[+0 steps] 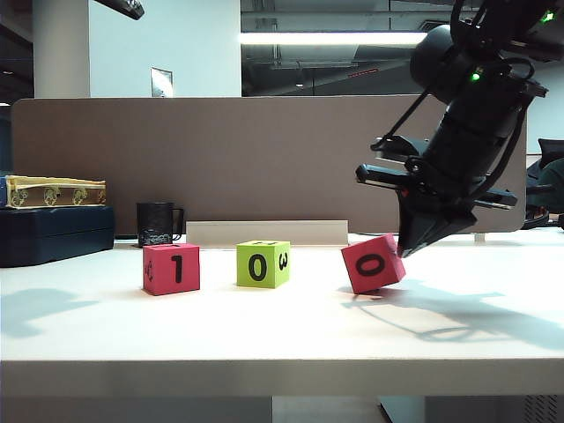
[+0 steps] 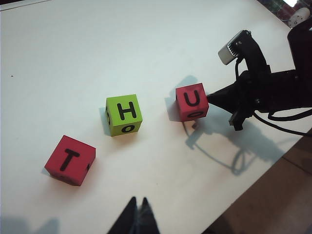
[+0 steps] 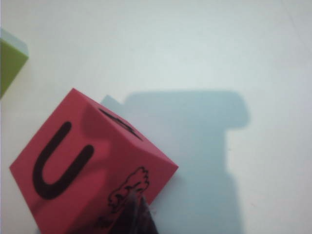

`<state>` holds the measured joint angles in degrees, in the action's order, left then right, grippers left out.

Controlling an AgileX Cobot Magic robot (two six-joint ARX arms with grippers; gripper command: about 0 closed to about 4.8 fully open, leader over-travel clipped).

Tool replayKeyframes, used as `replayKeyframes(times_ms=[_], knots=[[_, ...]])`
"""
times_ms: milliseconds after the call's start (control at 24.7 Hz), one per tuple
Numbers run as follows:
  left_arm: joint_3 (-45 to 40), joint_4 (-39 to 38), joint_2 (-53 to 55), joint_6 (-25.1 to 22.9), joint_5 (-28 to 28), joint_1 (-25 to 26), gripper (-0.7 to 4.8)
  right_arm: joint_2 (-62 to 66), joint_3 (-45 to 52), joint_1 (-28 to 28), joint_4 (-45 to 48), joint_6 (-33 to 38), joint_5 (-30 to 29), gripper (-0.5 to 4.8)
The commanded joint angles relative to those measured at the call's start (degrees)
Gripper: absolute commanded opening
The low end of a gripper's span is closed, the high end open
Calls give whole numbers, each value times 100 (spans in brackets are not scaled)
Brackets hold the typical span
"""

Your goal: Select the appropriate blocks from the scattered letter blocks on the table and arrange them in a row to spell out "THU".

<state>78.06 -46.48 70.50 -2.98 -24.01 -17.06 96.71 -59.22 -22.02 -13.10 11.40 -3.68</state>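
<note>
The tilted red U block [image 2: 191, 101], last in the T-H-U row on the worktop [image 2: 73, 58], is touched by the shut, empty right claw [image 2: 210, 97]; the shut left claw [image 2: 138, 207] is held well apart.

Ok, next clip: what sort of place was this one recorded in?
Most likely an open-plan office or lab. A white desk is backed by a tan divider panel, a black mug stands against it, and behind are a strip light and exposed ceiling pipes.
</note>
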Motion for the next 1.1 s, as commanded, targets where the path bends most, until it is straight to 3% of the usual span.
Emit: replayKeyframes(times_ms=[41,527,608,649,730,933,1014,1095], knots=[[24,26,-20,-2,-24,4,-6,-11,-31,-15,116,66,-55,-6],[24,26,-20,-4,-24,4,-6,-2,-28,-15,-450,105,-9,-4],[24,31,-20,-4,-24,4,-6,-4,-28,-15,-577,107,-9,33],[24,42,-17,-4,-24,4,-6,-4,-31,-15,-640,107,-9,111],[24,72,-17,-4,-24,4,-6,-4,-31,-15,-669,111,-11,191],[24,33,-20,-4,-26,4,-6,-4,-31,-15,-570,234,-11,187],[24,7,-20,-4,-26,4,-6,-4,-28,-15,-503,256,-13,150],[24,2,-20,-4,-26,4,-6,-2,-28,-15,-439,256,-13,81]])
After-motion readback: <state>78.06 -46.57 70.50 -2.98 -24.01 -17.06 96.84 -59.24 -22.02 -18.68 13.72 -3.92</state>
